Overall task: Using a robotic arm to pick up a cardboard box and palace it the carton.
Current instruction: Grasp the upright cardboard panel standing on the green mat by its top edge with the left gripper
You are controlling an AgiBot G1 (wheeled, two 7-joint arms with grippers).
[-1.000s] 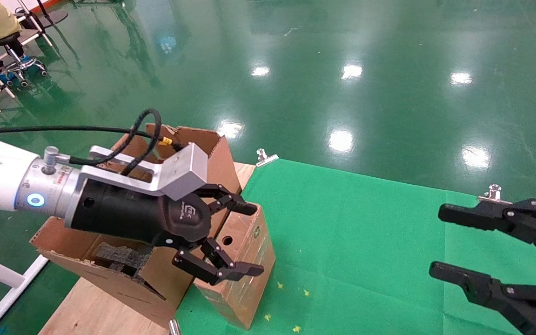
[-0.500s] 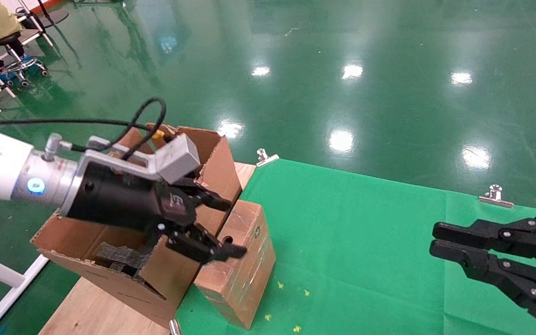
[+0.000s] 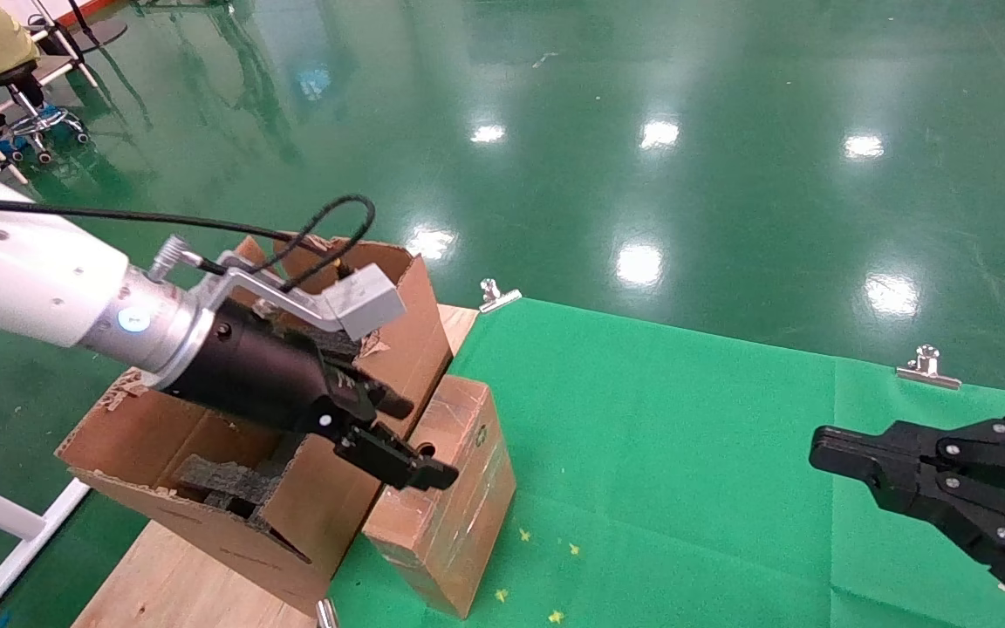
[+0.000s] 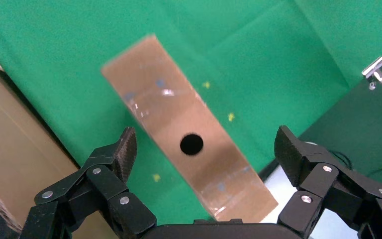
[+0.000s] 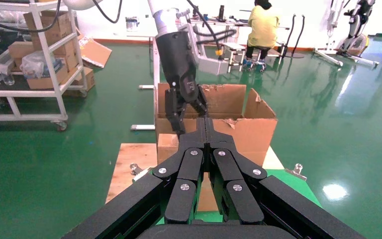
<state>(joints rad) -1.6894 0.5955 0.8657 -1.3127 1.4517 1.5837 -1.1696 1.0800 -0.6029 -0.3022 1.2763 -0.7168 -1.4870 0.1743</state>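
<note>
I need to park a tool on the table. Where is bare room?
The green cloth lies bare between the box and the right gripper. The carton, the box and the left gripper crowd the table's left end.

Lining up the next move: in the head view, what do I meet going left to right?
carton → left tool → cardboard box → near metal clip → far metal clip, with the right tool lower right.
</note>
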